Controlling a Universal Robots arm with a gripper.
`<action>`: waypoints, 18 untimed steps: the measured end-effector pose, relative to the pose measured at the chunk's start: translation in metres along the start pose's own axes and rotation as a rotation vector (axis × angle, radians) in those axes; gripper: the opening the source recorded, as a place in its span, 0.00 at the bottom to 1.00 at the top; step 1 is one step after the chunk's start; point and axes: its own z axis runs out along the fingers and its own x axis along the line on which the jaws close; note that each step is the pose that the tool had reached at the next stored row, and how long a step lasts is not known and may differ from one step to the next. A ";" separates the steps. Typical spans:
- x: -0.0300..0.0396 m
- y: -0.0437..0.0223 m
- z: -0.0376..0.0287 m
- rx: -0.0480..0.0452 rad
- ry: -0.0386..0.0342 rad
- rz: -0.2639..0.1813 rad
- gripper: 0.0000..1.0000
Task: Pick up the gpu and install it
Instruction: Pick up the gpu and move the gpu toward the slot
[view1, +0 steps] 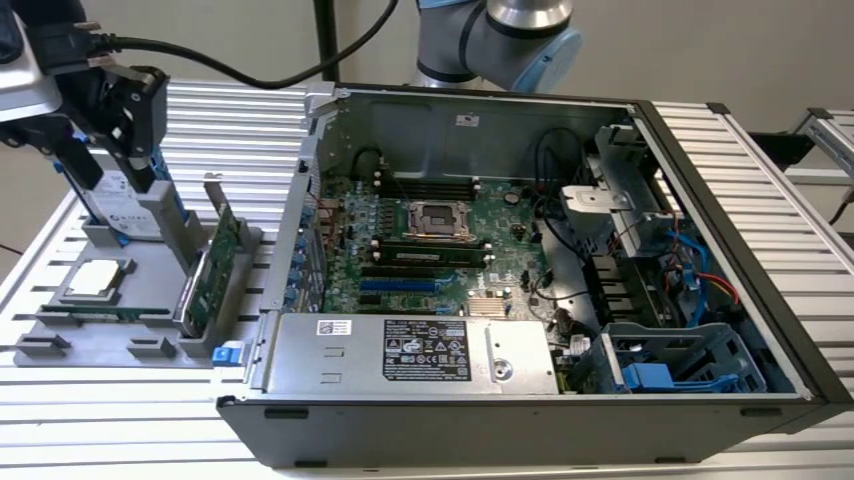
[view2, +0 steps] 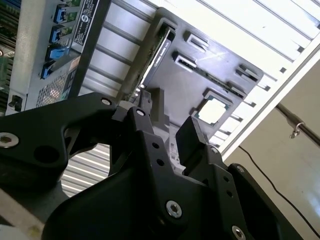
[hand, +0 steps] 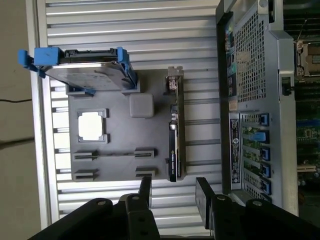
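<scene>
The gpu (view1: 207, 262) stands on its long edge in a slot of the grey holder (view1: 134, 345), to the exterior view's left of the open computer case (view1: 534, 260). Its green board and silver end bracket show. In the first wrist view the gpu (hand: 174, 135) appears edge-on, in line with the gap between my fingers. My gripper (hand: 174, 187) is open and holds nothing. It hovers above the holder, apart from the card. The second wrist view has the gripper (view2: 162, 121) over the holder, with the gpu (view2: 156, 52) beyond the fingertips. In the exterior view the gripper (view1: 127, 140) hangs at the upper left.
A silver hard drive in a blue caddy (hand: 87, 75) stands in the holder beside a processor chip (hand: 92, 125). The case's motherboard (view1: 427, 230) lies exposed, with the power supply (view1: 414, 355) at its front and a blue drive cage (view1: 667, 365) at the exterior view's right.
</scene>
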 end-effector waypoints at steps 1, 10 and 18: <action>0.0000 0.0000 0.0007 0.0001 -0.0001 0.000 1.00; -0.0011 -0.0003 0.0067 0.0011 -0.0001 0.000 1.00; -0.0013 -0.0004 0.0089 0.0014 0.0000 0.000 1.00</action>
